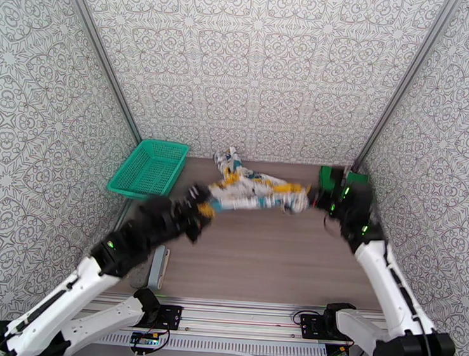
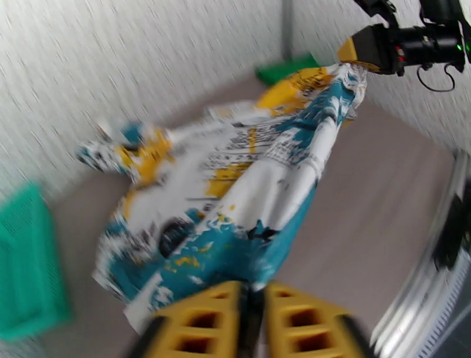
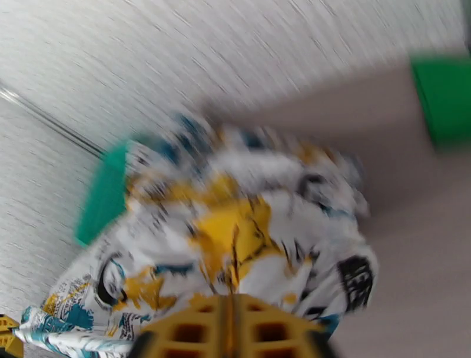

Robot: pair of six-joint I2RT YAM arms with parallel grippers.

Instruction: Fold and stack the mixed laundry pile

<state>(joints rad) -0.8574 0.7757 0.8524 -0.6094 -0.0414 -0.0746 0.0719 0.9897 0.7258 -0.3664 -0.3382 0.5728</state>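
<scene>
Top view: you have the white printed garment (image 1: 259, 193) strung as a bunched, twisted band across the far half of the table (image 1: 261, 260), at about 12 o'clock from the table's centre. It runs from 9 o'clock to 3 o'clock between the two arms. One loose end pokes up toward the back wall at roughly 11 o'clock of the bundle.

The left gripper (image 1: 202, 205) meets the band's 9 o'clock end. On your left wrist camera its yellow fingers (image 2: 203, 318) stand nearly together with only a thin dark slit between them, and the teal-and-white cloth (image 2: 253, 176) runs down into that slit, so read it as pinched on the garment. The frame is motion-blurred.

The right gripper (image 1: 316, 196) meets the 3 o'clock end. On the right wrist camera its fingers (image 3: 194, 327) are all but touching, with the yellow-and-white print (image 3: 247, 235) bunched directly against the tips. Read this one too as clamped on the same garment. It is heavily blurred.

The left wrist camera also shows the right gripper (image 2: 365, 50) at 1 o'clock, at the far corner of the cloth, which spreads out between the two grips.

The green shirt (image 1: 358, 178) lies at 2 o'clock in the far right corner, partly behind the right arm. You cannot tell whether it is folded.

The mesh basket (image 1: 163, 144) sits at 10 o'clock against the left wall, apart from the garment
</scene>
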